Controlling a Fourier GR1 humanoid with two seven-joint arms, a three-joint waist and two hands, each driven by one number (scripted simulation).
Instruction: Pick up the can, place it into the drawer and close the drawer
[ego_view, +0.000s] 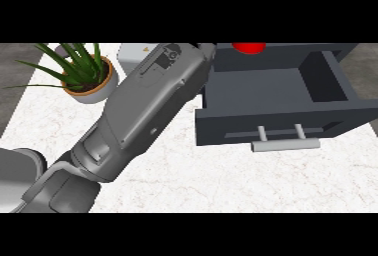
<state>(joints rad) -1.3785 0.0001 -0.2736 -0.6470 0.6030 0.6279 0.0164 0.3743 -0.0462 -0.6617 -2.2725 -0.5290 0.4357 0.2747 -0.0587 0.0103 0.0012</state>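
A red can shows at the view's top edge, only its lower part visible, just above the back wall of the open dark grey drawer. The drawer's inside looks bare, and its light grey handle faces the front. My left forearm rises from the lower left to the top edge, ending beside the can's left side. The top edge cuts off its hand, so any hold on the can is hidden. My right hand does not show.
A potted green plant stands at the back left of the white marble counter. A light grey box sits behind the forearm. The drawer's cabinet fills the back right.
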